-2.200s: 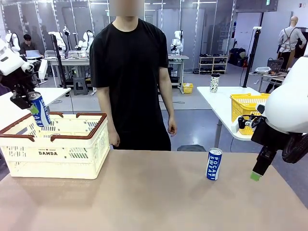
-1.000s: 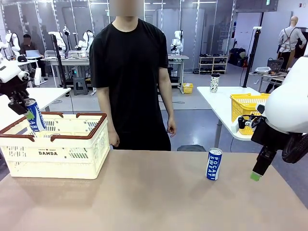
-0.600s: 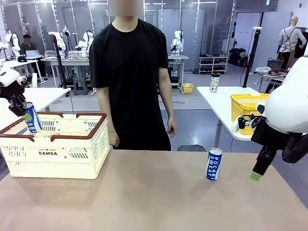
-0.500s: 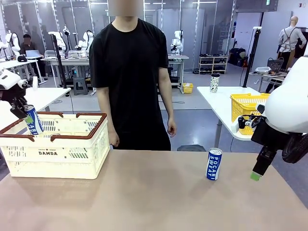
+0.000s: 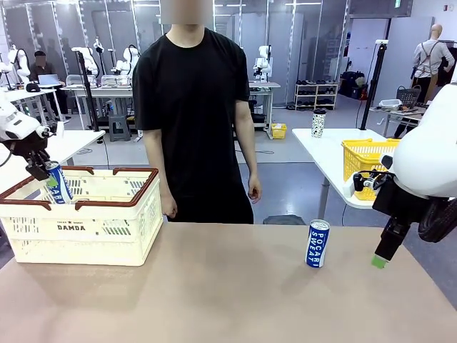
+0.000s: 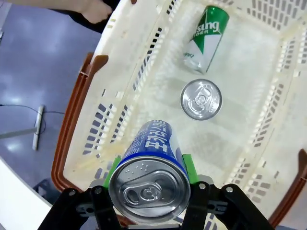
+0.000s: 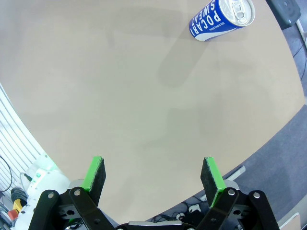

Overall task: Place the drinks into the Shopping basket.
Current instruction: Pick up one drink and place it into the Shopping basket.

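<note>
**Blue can held at the basket's mouth**

I've got the blue-and-white can [image 6: 151, 158] pinched between the left gripper's [image 6: 149, 175] green pads. It is tilted, at rim height over the left end of the basket [image 5: 121, 229]. On the basket floor below, a green can [image 6: 206, 32] lies on its side, and a silver-topped can [image 6: 201, 99] stands upright just beside it. A second blue can [image 5: 317, 244] stands on the table [image 5: 214, 300], well to the right. The right gripper [image 5: 380, 257] hangs near it with its jaws spread wide and nothing between them. A person [image 5: 193, 107] stands at the far edge.
</note>
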Motion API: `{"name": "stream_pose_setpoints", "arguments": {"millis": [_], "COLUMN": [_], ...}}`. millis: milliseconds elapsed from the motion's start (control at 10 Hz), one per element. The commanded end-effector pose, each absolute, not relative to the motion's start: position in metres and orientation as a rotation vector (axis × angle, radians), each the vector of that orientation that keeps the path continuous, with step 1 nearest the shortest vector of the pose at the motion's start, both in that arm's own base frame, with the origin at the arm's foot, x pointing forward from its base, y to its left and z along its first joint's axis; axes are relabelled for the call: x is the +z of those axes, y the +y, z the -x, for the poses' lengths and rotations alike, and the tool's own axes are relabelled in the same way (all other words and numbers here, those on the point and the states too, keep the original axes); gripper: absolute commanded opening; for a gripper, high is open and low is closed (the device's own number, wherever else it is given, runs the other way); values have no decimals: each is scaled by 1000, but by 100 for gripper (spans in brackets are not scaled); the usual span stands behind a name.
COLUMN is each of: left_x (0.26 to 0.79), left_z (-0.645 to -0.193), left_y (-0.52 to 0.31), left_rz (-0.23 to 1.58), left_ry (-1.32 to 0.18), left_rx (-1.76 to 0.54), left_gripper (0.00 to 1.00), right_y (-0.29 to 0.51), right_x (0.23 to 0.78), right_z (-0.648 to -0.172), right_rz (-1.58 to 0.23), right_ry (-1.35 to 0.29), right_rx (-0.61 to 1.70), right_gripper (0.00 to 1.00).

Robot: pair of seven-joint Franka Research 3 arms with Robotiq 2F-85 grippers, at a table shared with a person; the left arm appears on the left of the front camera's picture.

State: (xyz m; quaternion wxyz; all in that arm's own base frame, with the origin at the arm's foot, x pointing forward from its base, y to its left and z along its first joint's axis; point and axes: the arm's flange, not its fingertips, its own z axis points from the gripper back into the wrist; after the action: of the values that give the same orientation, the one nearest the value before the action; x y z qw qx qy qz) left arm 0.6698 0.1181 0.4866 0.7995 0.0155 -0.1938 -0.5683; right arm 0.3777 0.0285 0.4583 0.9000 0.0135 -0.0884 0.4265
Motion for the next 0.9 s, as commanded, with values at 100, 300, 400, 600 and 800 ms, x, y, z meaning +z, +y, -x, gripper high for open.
{"name": "stream_pose_setpoints", "arguments": {"millis": [100, 300, 400, 600, 800], "left_x": [472, 457, 449, 435, 428], "left_z": [-678, -679, -682, -688, -698], "left_y": [125, 130, 133, 131, 125], "left_rz": [-18, -26, -41, -30, -38], "left_ry": [-430, -426, -408, -375, -345], "left_rx": [-1331, -1387, -1421, -1437, -1483], "left_gripper": [57, 57, 57, 57, 57], "right_y": [27, 27, 27, 27, 27], "right_x": [458, 458, 458, 458, 458], "right_z": [-377, -377, -377, -377, -377], "right_rz": [-28, -28, -28, -28, -28], "right_ry": [-181, -181, -181, -181, -181], "right_rx": [881, 881, 881, 881, 881], "right_gripper": [100, 100, 100, 100, 100]}}
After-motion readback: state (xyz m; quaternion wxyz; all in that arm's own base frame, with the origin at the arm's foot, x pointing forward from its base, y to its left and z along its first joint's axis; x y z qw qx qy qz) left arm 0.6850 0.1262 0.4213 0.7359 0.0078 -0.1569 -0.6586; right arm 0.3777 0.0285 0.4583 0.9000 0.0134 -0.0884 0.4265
